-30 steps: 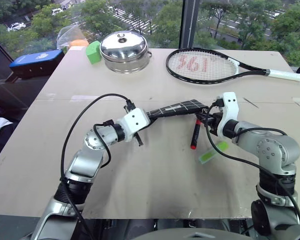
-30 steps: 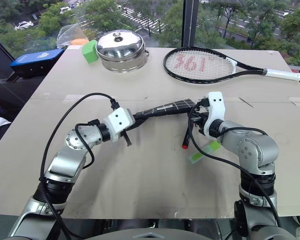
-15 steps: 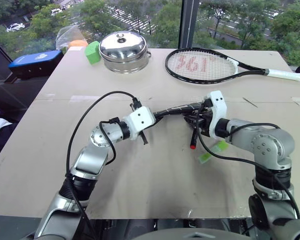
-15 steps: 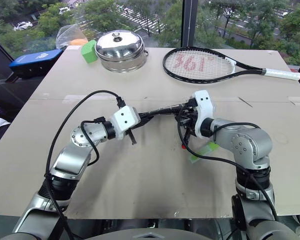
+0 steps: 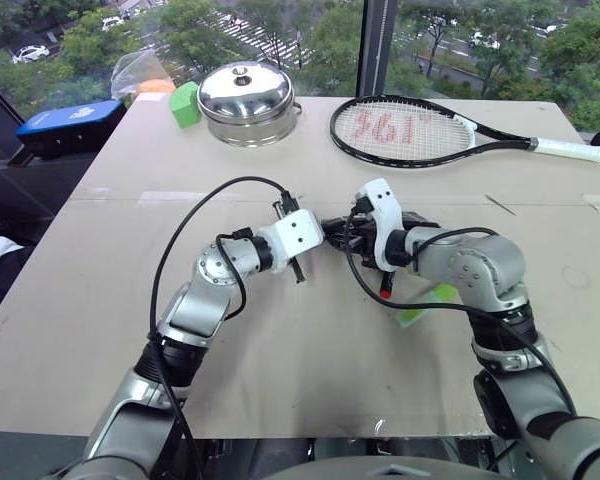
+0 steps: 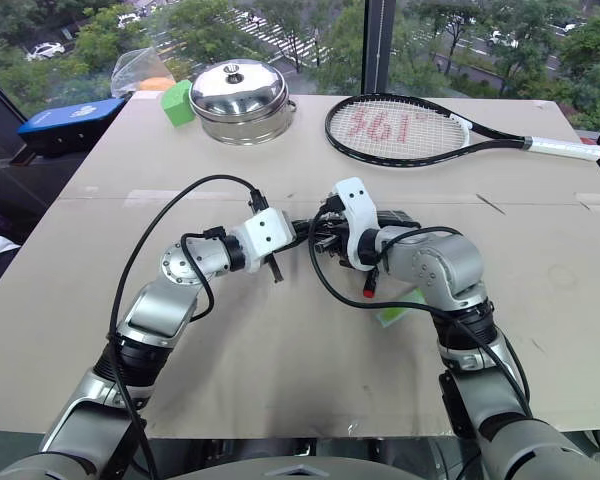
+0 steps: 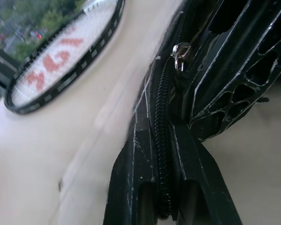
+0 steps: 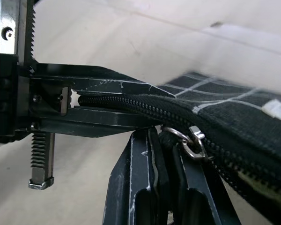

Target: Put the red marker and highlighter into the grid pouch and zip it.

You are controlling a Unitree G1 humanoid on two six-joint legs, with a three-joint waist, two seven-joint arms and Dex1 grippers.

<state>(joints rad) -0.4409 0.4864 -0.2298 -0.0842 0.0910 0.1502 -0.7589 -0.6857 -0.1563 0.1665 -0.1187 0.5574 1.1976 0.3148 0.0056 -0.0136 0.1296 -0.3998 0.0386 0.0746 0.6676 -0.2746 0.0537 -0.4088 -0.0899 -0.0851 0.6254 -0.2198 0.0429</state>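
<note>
The grid pouch [image 8: 234, 117] hangs just above the middle of the counter [image 5: 310, 350], pinched between the two arms. The left gripper [image 5: 318, 230] has its jaws closed flat on one end of the pouch, right along the zipper teeth, as the left wrist view shows. The right gripper [image 5: 348, 232] meets it from the other side, close beside it, its jaws closed on the zipper pull [image 8: 189, 140] with its small metal ring. The red marker [image 5: 386, 288] lies on the counter under the right forearm, with its red end poking out toward the near edge. The highlighter [image 5: 426, 302] lies flat on the counter just beside the marker, on the robot's right. At the far side of the counter sit a tennis racket [image 5: 420, 132], a steel lidded pot [image 5: 248, 102] and a green block [image 5: 186, 102].
</note>
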